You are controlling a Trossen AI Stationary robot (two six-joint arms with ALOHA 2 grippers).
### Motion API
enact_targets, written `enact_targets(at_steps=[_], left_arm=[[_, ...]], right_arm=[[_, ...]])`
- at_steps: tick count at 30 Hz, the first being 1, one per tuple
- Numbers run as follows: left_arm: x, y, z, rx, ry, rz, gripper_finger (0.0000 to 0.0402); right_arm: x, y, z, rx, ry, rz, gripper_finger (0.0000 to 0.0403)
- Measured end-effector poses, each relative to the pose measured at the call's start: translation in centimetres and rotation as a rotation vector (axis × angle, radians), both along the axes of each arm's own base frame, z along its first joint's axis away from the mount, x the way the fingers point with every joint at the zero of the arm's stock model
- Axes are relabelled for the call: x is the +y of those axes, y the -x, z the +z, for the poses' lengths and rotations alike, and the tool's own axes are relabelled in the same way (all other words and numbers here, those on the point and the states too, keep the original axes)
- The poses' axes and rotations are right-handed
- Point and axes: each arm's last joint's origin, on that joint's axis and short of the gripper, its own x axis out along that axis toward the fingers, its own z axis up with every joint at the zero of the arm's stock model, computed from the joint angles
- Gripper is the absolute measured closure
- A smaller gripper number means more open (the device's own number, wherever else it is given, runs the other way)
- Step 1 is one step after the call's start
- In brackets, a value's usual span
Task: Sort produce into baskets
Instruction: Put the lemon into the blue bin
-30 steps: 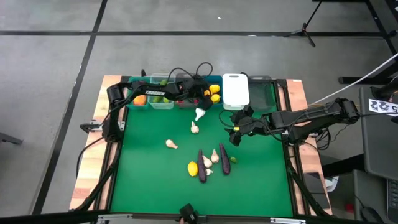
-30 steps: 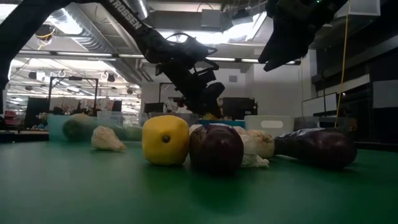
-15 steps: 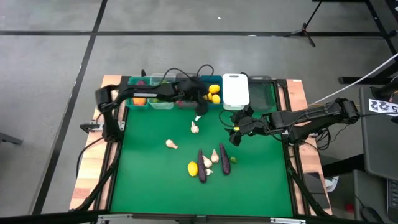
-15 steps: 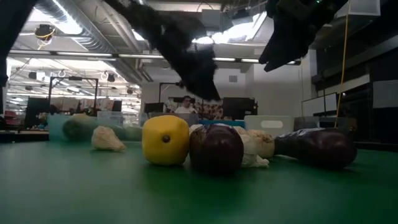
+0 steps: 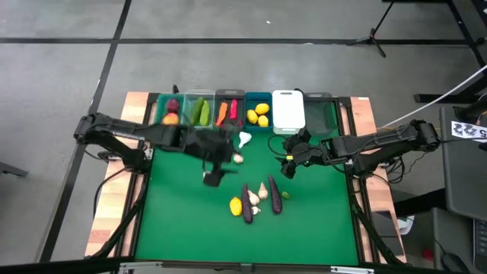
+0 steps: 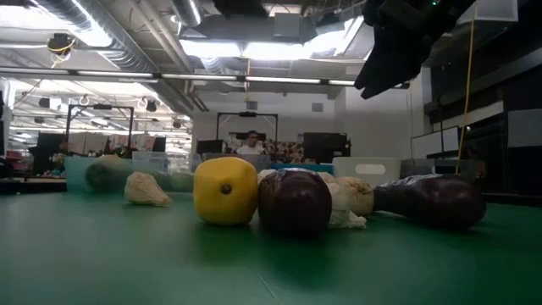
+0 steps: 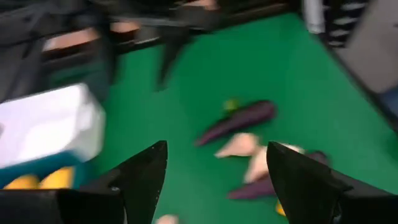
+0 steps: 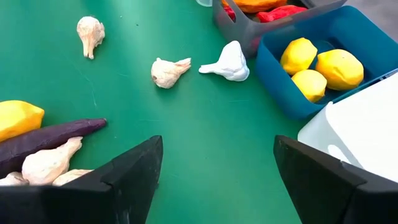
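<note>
Six baskets line the far edge: teal (image 5: pixel 171 111), clear (image 5: pixel 199 113), grey (image 5: pixel 227 112), blue (image 5: pixel 259 114) holding lemons (image 8: pixel 317 62), white (image 5: pixel 289 111), dark green (image 5: pixel 324 114). Loose produce lies mid-table: garlic (image 5: pixel 243 139) (image 5: pixel 238 157), a lemon (image 5: pixel 236 205), eggplants (image 5: pixel 247 204) (image 5: pixel 275 196) and more garlic (image 5: pixel 262 190). My left gripper (image 5: pixel 212 175) (image 7: pixel 216 149) hangs open and empty above the table's middle left. My right gripper (image 5: pixel 289 164) (image 8: pixel 217 142) (image 6: pixel 373 80) hovers open and empty right of centre.
The grey basket (image 8: pixel 249 18) holds a carrot and a red pepper; the clear one holds cucumbers, the teal one a beet and an orange fruit. A white garlic (image 8: pixel 229 62) lies just in front of the blue basket (image 8: pixel 336 37). Bare green mat lies near the front edge (image 5: pixel 228 243).
My left gripper has drawn away from the blue basket at the far edge, swinging toward the table's left and near side to above the middle. It has risen out of the low view and rolled. The right arm has kept still.
</note>
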Motion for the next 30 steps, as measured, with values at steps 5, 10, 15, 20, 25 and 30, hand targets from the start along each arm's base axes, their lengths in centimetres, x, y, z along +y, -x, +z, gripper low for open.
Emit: enact_targets(at_steps=[5,10,15,20,25,30], left_arm=[[-4.0,-0.3,-2.0,-0.038,0.018,-0.115,0.0132],[-5.7,-0.9,-5.7,-0.066,0.031,-0.158,0.0132],[-5.9,-1.2,-9.2,-0.039,0.084,-0.17,0.0132],[-6.0,-1.8,-12.3,-0.015,0.101,-0.17,0.0132],[-6.5,-2.4,-15.5,0.059,0.144,-0.222,0.0132],[-6.8,-2.8,-17.6,0.124,0.18,-0.252,0.0132]], right_arm=[[0.0,0.0,0.0,-0.004,-0.001,-0.001,0.0098],[0.0,-0.1,0.1,-0.009,-0.004,-0.003,0.0098],[0.0,0.0,0.0,-0.013,-0.019,-0.018,0.0098],[0.0,0.0,0.0,-0.013,-0.021,-0.02,0.0098],[0.0,-0.1,0.0,-0.017,-0.022,-0.02,0.0098],[0.0,-0.1,0.0,-0.016,-0.022,-0.02,0.0098]])
